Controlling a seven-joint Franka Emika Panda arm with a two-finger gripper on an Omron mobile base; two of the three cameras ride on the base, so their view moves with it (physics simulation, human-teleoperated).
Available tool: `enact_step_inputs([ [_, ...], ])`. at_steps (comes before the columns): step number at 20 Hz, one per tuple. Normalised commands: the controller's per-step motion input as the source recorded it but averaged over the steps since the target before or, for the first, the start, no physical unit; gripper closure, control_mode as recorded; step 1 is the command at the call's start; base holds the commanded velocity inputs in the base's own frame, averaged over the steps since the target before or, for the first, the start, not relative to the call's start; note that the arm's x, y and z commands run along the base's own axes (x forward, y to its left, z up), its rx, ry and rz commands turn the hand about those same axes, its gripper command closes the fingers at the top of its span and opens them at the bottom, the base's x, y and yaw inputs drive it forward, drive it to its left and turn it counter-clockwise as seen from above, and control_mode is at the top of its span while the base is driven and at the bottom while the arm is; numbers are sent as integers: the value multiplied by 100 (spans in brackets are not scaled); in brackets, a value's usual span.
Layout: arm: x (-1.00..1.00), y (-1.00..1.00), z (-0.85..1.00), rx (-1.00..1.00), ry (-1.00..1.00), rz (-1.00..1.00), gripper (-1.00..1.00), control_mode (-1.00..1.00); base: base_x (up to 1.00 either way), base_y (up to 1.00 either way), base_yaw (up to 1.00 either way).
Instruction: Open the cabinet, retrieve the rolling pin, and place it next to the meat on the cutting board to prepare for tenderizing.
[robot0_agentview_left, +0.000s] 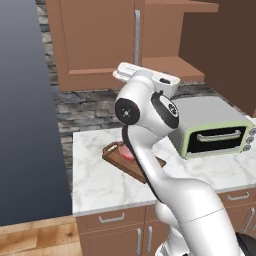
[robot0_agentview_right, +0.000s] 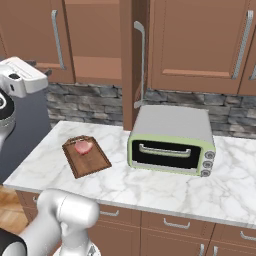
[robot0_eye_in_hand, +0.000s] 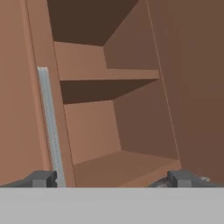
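Note:
The cabinet (robot0_agentview_left: 95, 40) stands with its right door swung open and its left door closed. In the hand view I look into the cabinet (robot0_eye_in_hand: 131, 127), at its inner shelf (robot0_eye_in_hand: 109, 75) and bare floor (robot0_eye_in_hand: 118, 166). The closed door's silver handle (robot0_eye_in_hand: 50, 127) runs down the left. My gripper (robot0_eye_in_hand: 113, 179) is open just in front of the opening, with nothing between its fingertips (robot0_eye_in_hand: 41, 178). The rolling pin is out of view. The meat (robot0_agentview_right: 83, 146) lies on the cutting board (robot0_agentview_right: 92, 162) on the counter below, left of my arm's reach line.
A pale green toaster oven (robot0_agentview_right: 172, 140) sits on the marble counter (robot0_agentview_right: 230, 190) right of the board. The open cabinet door (robot0_agentview_right: 131, 60) juts out edge-on above it. More wall cabinets (robot0_agentview_right: 200, 45) hang at the right. My white hand (robot0_agentview_left: 145, 77) hovers in front of the cabinet.

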Motion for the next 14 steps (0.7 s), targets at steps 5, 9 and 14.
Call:
enact_step_inputs([
  [5, 35, 13, 0, 0, 0, 4, -100, -100, 0, 0, 0],
  [9, 37, 9, 0, 0, -1, 6, -100, -100, 0, 0, 0],
  [14, 39, 6, -2, 0, -2, 5, -100, -100, 0, 0, 0],
])
